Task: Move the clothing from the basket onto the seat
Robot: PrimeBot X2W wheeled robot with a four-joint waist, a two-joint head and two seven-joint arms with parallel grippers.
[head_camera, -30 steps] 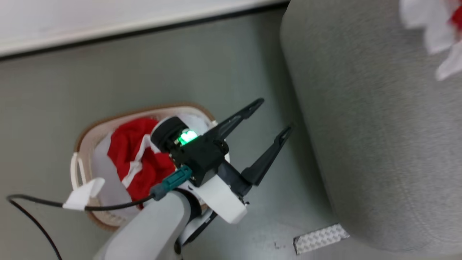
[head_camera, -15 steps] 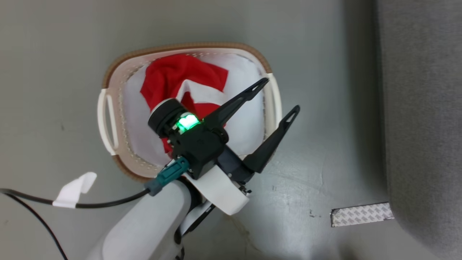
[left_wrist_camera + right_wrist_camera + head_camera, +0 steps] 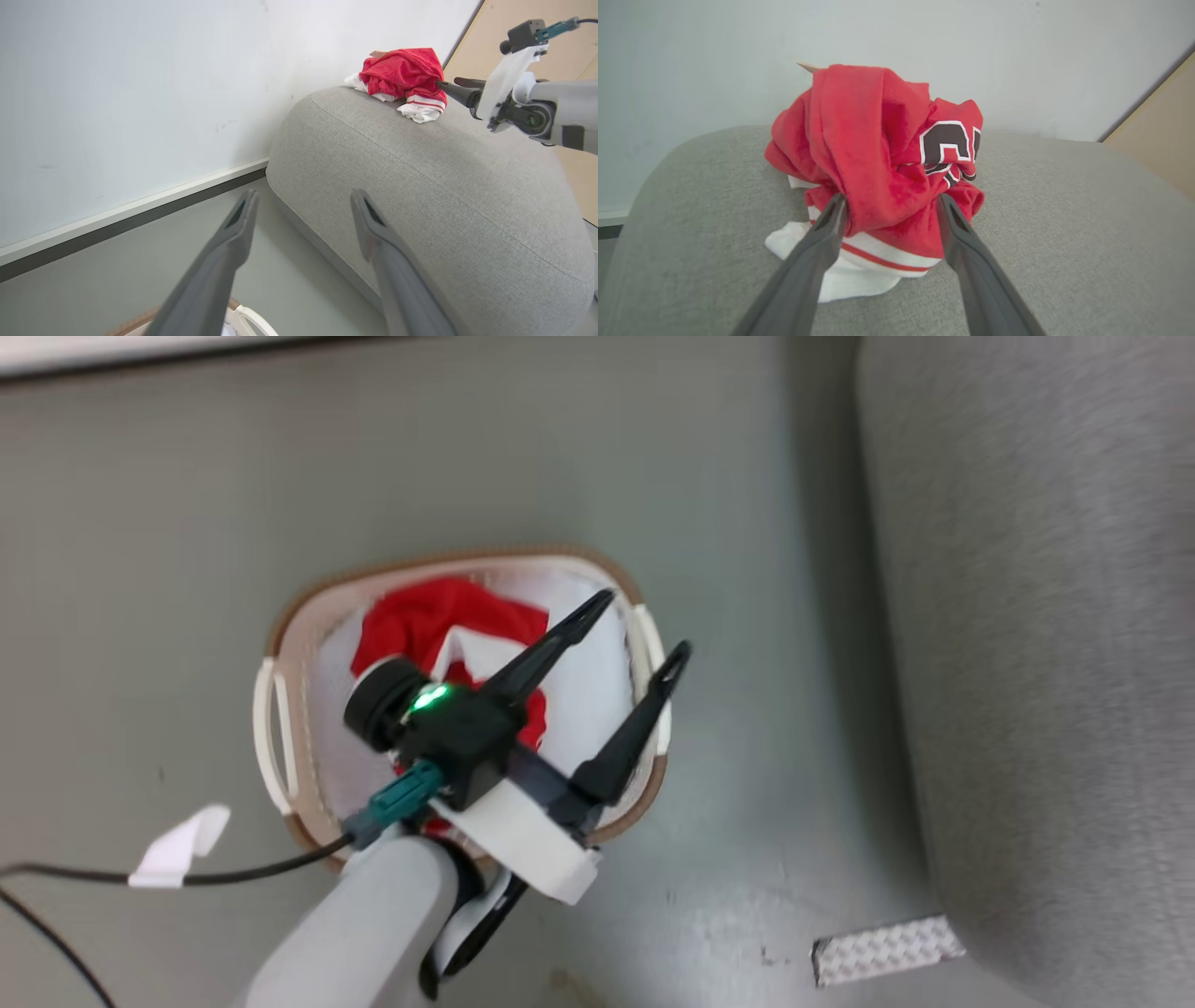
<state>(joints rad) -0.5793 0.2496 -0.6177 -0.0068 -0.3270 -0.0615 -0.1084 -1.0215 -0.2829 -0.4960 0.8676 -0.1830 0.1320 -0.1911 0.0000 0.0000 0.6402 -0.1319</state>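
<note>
The basket (image 3: 280,644) stands on the floor with red clothing (image 3: 420,616) bunched on its white liner. My left gripper (image 3: 641,627) hangs open over the basket's right side, holding nothing. In the left wrist view its fingers (image 3: 304,196) stand apart and point at the grey seat (image 3: 420,177). A second red and white garment (image 3: 878,154) lies in a heap on the seat (image 3: 1064,224). My right gripper (image 3: 892,200) is open, both fingertips in front of that heap. From the left wrist, the right gripper (image 3: 446,84) touches the garment (image 3: 404,70).
The seat (image 3: 1027,616) rises close to the basket's right. A patch of patterned tape (image 3: 887,949) lies on the floor by its corner. A black cable (image 3: 252,871) with a white tag (image 3: 177,845) runs along the lower left. A white wall with a dark baseboard (image 3: 140,214) stands behind.
The head camera has swung, so the whole picture shifted. My left gripper, still open, now sits more over the basket's right side than beside it.
</note>
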